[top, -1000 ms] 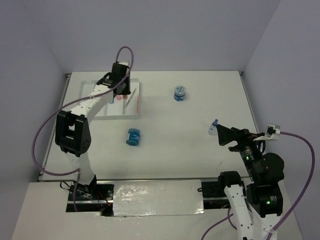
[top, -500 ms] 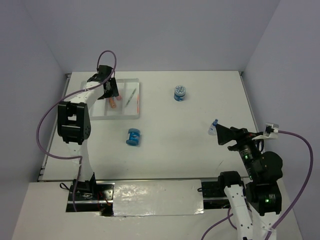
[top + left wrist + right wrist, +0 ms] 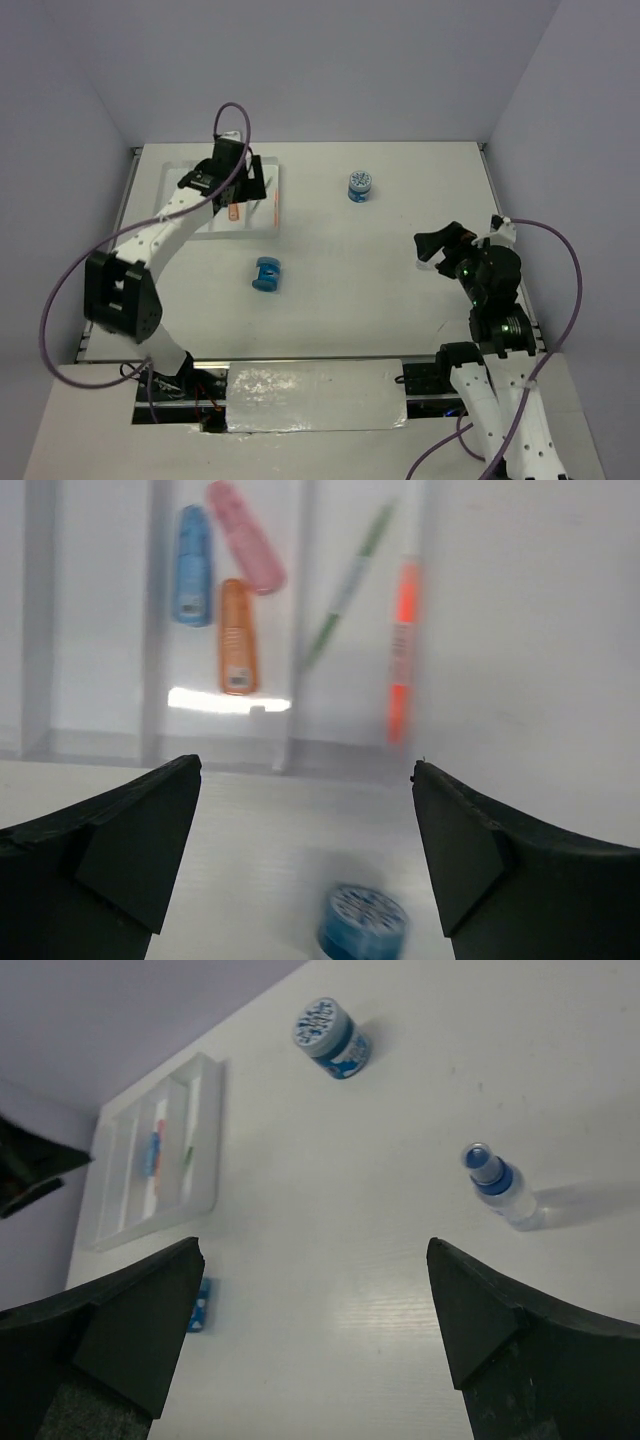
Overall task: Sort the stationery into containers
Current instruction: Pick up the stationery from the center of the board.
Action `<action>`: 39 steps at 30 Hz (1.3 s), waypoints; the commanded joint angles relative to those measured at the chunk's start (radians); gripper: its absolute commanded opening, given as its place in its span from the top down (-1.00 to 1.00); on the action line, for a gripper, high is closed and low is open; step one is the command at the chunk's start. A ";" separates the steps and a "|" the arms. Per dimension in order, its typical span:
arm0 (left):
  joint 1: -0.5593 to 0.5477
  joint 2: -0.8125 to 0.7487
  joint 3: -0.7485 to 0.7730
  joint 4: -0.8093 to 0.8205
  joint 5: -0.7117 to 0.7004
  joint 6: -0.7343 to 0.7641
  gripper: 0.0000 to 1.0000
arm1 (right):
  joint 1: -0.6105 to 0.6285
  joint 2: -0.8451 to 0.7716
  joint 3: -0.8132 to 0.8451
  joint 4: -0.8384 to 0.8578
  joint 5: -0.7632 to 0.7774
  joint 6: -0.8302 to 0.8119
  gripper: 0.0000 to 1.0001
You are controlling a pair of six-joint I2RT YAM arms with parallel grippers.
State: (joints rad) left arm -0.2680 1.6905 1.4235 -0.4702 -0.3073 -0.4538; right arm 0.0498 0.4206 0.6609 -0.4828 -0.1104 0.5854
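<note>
The white tray (image 3: 100, 742) holds a blue stub (image 3: 192, 565), a pink stub (image 3: 245, 550) and an orange stub (image 3: 236, 635) in one compartment. A green pen (image 3: 345, 590) and an orange pen (image 3: 402, 650) lie in the compartments beside it. My left gripper (image 3: 240, 190) hangs open and empty over the tray (image 3: 262, 225). One blue spool (image 3: 267, 273) lies on the table in front of the tray and shows blurred in the left wrist view (image 3: 365, 923). A second spool (image 3: 360, 186) stands at the back. My right gripper (image 3: 315, 1330) is open and empty above the right side of the table.
A small clear bottle with a blue cap (image 3: 500, 1185) lies on the table close under the right gripper (image 3: 432, 250). Grey walls close the table in on the left, back and right.
The left gripper's jaws have opened over the tray, and an orange stub that they held a second ago now lies there. The right arm has come down and swung its wrist.
</note>
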 commanded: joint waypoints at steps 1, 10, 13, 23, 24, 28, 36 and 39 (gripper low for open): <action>-0.129 -0.184 -0.046 0.005 -0.064 -0.037 -0.99 | 0.008 0.066 -0.033 0.124 0.106 -0.010 -0.99; -0.310 -0.451 -0.270 -0.030 0.019 -0.085 -0.99 | 0.013 0.392 -0.046 0.305 0.302 -0.157 -0.98; -0.384 -0.527 -0.278 -0.094 -0.012 -0.086 -0.99 | 0.013 0.466 -0.037 0.357 0.305 -0.194 -0.86; -0.448 -0.771 -0.288 -0.297 -0.154 -0.059 -0.99 | 0.102 0.630 0.003 0.340 0.400 -0.210 -0.33; -0.448 -0.797 -0.296 -0.312 -0.170 -0.056 -0.99 | 0.110 0.632 0.000 0.333 0.420 -0.205 -0.32; -0.447 -0.825 -0.350 -0.324 -0.193 -0.049 -0.99 | 0.136 0.641 -0.007 0.311 0.515 -0.168 -0.25; -0.447 -0.793 -0.403 -0.292 -0.141 -0.029 -0.99 | 0.145 0.659 -0.023 0.296 0.597 -0.145 -0.11; -0.447 -0.799 -0.405 -0.283 -0.130 -0.022 -0.99 | 0.145 0.665 -0.027 0.300 0.592 -0.144 -0.03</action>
State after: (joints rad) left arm -0.7132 0.9073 1.0065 -0.7853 -0.4480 -0.4992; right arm 0.1841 1.0782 0.6292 -0.1951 0.4362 0.4297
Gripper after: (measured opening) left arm 0.993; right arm 0.522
